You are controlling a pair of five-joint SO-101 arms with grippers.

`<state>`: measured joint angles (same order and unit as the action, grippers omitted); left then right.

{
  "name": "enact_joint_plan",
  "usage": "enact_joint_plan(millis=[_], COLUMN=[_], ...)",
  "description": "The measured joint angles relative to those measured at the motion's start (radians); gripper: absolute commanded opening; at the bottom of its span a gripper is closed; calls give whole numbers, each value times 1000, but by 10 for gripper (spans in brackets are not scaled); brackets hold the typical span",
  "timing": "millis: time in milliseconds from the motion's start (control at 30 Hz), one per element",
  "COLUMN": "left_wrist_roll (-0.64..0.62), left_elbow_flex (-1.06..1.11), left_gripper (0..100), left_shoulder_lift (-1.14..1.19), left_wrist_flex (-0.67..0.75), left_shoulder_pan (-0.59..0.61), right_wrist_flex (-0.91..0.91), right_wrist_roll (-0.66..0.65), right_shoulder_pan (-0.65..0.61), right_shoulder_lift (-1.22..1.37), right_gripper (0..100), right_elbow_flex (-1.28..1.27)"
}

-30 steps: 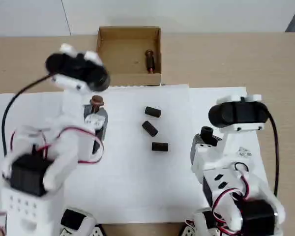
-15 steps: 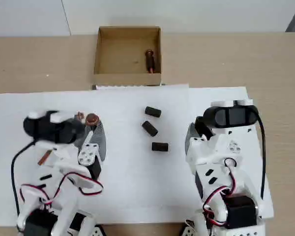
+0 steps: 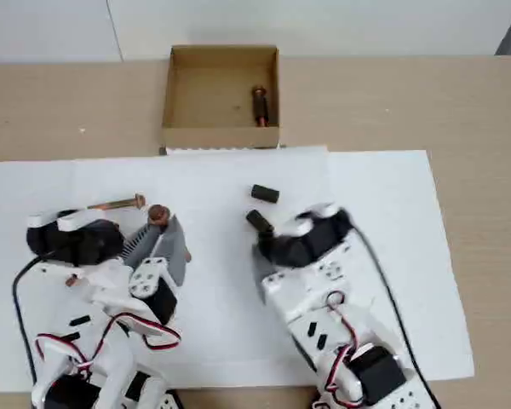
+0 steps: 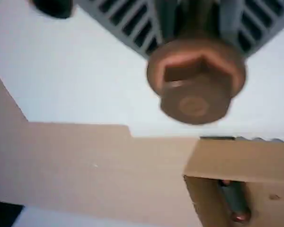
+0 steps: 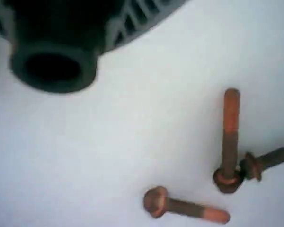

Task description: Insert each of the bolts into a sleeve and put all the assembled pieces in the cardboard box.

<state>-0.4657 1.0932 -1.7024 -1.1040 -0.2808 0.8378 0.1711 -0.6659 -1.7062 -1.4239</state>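
the left gripper is clenching a copper bolt, its shank hidden between the grey jaws. the right gripper is grasping a black sleeve, its body mostly hidden. loose bolts are lying on the white paper, one cut off at the frame edge. a free sleeve is lying near a second sleeve, which is sitting half hidden under the right arm. an assembled piece is lying in the cardboard box.

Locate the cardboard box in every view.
High view: cardboard box at top centre, beyond the white paper.
Left wrist view: box corner beyond the held bolt.
Right wrist view: held sleeve and loose bolts instead.
Shared landmark: the white paper.
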Motion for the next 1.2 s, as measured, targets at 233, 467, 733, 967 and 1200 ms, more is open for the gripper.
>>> enact_joint_plan(millis=[233,467,733,967,1200], left_wrist_roll=[-91,-95,-95,-95,-95], left_elbow_flex=[0,0,0,55,60], left_gripper=[6,6,6,6,6], left_shoulder_lift=[-2,-2,-2,-2,-2], left_wrist_flex=[11,91,95,95,100], left_shoulder_pan=[-97,-110,-110,-110,-110], right_wrist_flex=[-2,-2,-71,-83,-83], right_wrist_roll=[-143,-209,-264,-270,-270], right_shoulder_pan=[-92,-155,-169,-169,-170], right_shoulder_lift=[-92,-94,-94,-94,-94], right_gripper=[2,2,2,2,2], right_elbow_flex=[-87,-87,-87,-87,-87])
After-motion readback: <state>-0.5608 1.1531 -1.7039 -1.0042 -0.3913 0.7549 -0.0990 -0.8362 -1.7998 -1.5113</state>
